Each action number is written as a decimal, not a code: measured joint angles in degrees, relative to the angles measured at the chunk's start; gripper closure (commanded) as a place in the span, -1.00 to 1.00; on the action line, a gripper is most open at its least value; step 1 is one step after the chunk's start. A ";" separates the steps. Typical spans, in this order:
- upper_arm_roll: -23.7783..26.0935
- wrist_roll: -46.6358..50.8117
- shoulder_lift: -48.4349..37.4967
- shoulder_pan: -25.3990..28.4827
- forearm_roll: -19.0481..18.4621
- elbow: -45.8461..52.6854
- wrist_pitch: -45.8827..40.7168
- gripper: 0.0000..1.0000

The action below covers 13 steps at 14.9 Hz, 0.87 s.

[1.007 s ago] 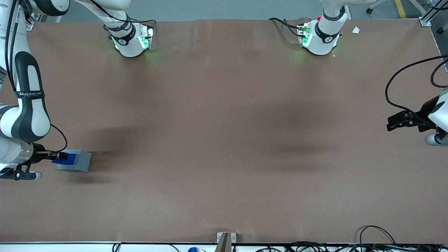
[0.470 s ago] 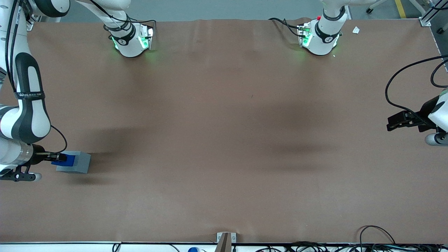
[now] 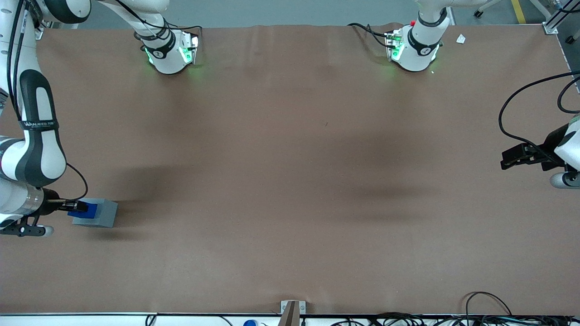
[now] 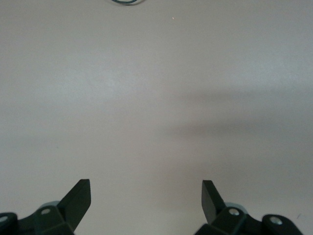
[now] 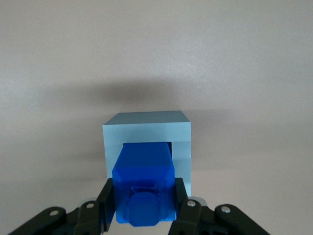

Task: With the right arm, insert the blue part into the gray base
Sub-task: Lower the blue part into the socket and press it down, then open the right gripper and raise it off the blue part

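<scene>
Blue part [image 5: 143,181] pinched between the tool's [image 5: 143,208] two fingers, its leading end entered into the square socket of the gray base [image 5: 146,128]; the notched end still stands proud, toward the wrist.

Change over the last second, front view: blue part [image 3: 90,209], gray base [image 3: 97,213] and tool [image 3: 80,207] all sit slightly nearer the front camera than before, and about as much blue shows against the gray. Reading: the part stays at the same depth while the tool carries the base above the tabletop [image 3: 290,181].

Judgement: joined parts being carried together, not fully seated. Base hangs in the air on the blue part, not resting on the tabletop. The right arm [image 3: 34,136] is at the working arm's end of the tabletop.
</scene>
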 measured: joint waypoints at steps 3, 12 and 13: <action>0.00 0.00 0.33 0.00 0.17 0.00 0.59 0.91; 0.01 0.02 0.66 0.00 0.20 0.19 0.68 -0.27; 0.01 0.03 0.66 0.00 0.20 0.20 0.67 -0.72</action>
